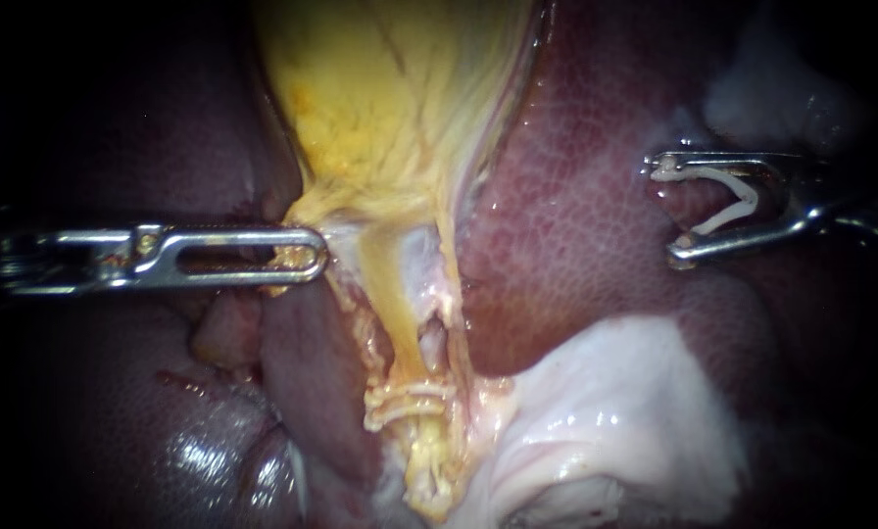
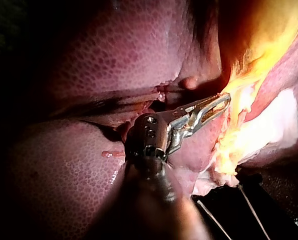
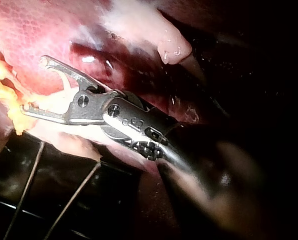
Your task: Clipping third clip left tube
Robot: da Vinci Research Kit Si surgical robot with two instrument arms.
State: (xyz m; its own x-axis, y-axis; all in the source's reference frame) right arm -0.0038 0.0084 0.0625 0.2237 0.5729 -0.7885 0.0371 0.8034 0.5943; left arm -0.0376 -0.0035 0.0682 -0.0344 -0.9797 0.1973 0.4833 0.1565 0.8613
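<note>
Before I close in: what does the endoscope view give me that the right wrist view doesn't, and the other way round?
Only the endoscope: the left instrument gripping the gallbladder's edge, and the clips already across the tube, well away from the right instrument. Only the right wrist: two thin wires running under that instrument, and a pale nub of tissue beside it. Both: the right instrument, jaws wide apart around the loaded clip, over the liver, not yet at the tube.
</note>
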